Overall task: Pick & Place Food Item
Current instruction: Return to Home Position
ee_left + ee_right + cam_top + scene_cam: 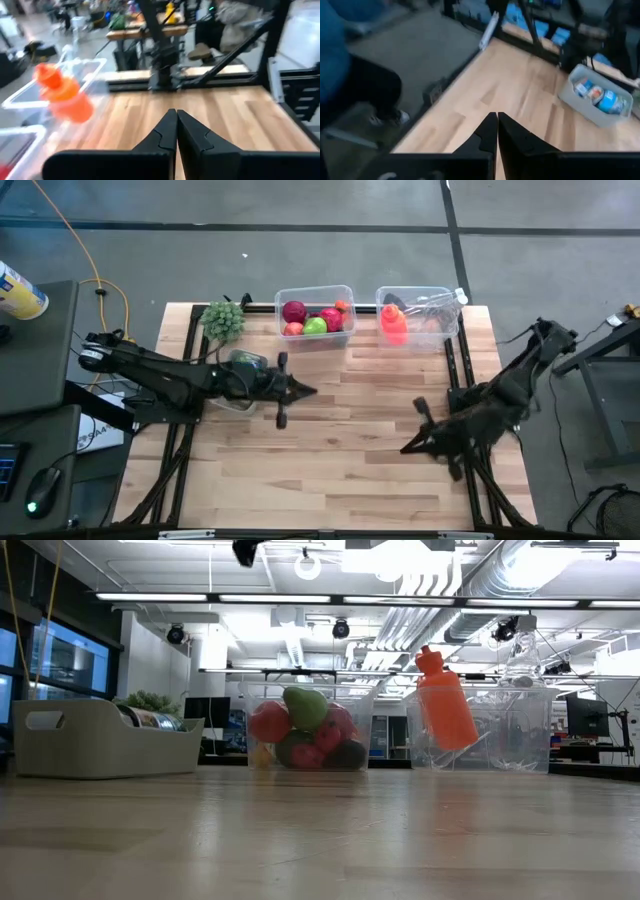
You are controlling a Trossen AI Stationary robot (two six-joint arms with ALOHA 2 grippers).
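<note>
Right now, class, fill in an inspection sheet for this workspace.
Surface: wooden table, light planks.
Job's things: left bin holds red and green fruit; right bin holds an orange bottle.
Clutter: green leafy bunch; grey tray of cans.
Claws: left claw shut, over the table's left half; right claw shut, over its right half.
Cables: yellow cable on the floor, off the table.
Surroundings: a person's leg beside the table; computer mouse left of the table.

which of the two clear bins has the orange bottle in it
The right-hand clear plastic bin in the high view: the orange plastic bottle leans inside it, while the left-hand clear bin holds red and green fruit.
</note>
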